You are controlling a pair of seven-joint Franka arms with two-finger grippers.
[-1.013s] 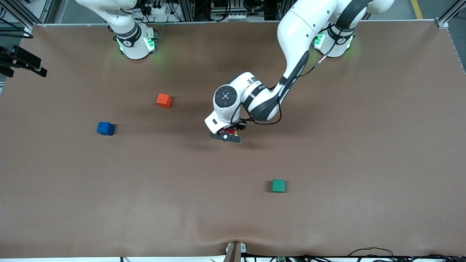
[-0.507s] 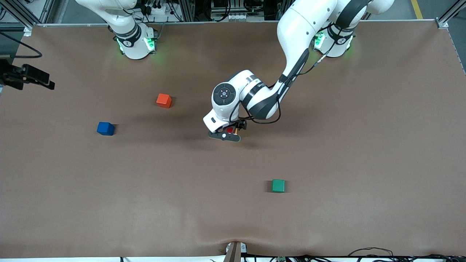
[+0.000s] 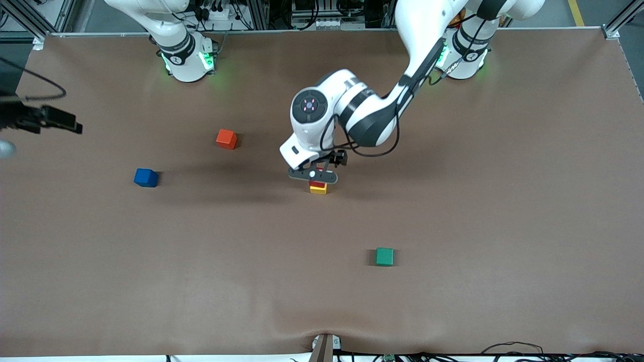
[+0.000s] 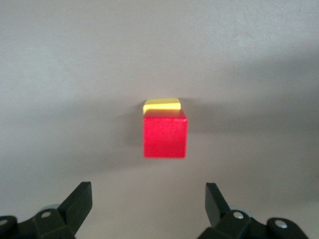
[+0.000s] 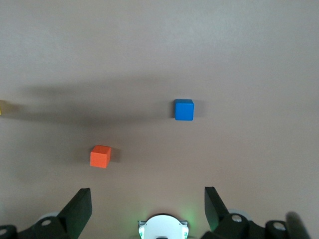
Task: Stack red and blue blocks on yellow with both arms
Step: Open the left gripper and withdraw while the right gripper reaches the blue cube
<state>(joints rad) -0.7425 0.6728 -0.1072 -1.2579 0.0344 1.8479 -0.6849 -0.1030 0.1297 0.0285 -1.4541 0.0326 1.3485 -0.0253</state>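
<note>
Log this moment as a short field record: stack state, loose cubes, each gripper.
stack: red cube sits on yellow cube, mid-table
blue cube: alone on the table toward the right arm's end, not yet stacked
orange-red cube: loose, farther from the front camera than the blue cube
green cube: loose, nearest the front camera
left gripper: open, above the stack, holding nothing
right gripper: open, empty, high over the right arm's end
</note>
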